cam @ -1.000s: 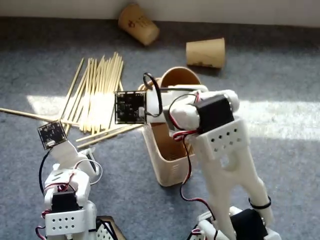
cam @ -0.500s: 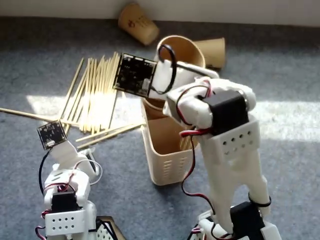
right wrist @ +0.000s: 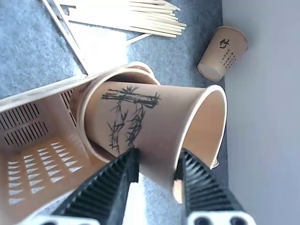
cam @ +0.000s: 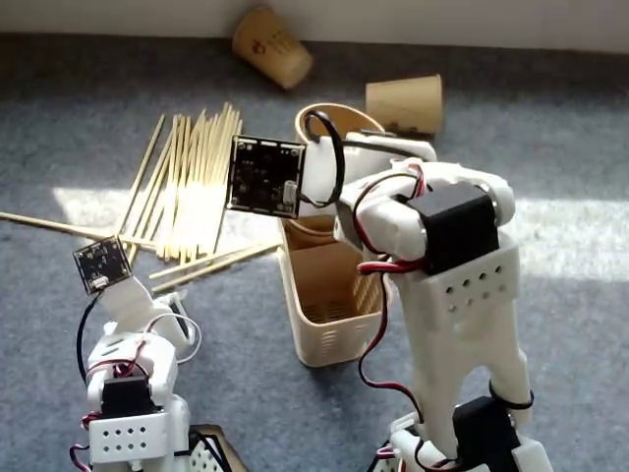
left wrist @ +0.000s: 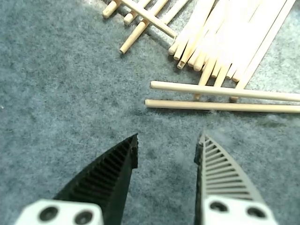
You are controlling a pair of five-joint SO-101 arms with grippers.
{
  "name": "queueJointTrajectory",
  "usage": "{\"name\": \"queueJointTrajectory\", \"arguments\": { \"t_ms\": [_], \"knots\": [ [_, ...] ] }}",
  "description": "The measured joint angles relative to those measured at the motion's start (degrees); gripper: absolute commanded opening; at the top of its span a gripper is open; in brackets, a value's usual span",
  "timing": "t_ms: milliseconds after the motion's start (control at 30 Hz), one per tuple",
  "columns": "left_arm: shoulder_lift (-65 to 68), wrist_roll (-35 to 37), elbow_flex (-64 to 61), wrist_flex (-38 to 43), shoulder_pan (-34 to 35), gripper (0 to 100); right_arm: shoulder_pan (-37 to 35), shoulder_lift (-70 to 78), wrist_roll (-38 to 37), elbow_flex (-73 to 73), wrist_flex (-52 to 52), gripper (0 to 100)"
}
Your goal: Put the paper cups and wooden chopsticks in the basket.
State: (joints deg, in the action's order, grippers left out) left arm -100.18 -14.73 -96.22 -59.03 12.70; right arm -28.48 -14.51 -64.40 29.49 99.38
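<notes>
The right gripper (right wrist: 157, 157) is closed on a paper cup (right wrist: 154, 117) near its rim, tilted over the basket (right wrist: 28, 136). The cup looks light and crushable, so grip gently. The left gripper (left wrist: 166, 145) hangs open and empty beside the chopsticks (left wrist: 220, 47)

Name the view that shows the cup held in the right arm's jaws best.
The right wrist view: the paper cup spans the frame, print and open mouth visible, jaws clamped on it. The high view gives its rim behind the wrist. The left wrist view faces chopsticks.
</notes>
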Motion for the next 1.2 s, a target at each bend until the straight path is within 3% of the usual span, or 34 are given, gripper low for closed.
{"name": "queueJointTrajectory", "arguments": {
  "t_ms": [367,633,767,1200],
  "knots": [
    [0.00,0.00,0.00,0.00,0.00,21,-0.79,0.00,1.58,0.00,0.09,2.7],
    [0.00,0.00,0.00,0.00,0.00,21,-12.22,0.00,4.31,-3.16,0.09,2.7],
    [0.00,0.00,0.00,0.00,0.00,21,-13.27,0.00,4.40,-9.23,0.09,2.7],
    [0.00,0.00,0.00,0.00,0.00,21,4.13,0.00,3.78,-8.70,-4.57,2.7]
  ]
}}
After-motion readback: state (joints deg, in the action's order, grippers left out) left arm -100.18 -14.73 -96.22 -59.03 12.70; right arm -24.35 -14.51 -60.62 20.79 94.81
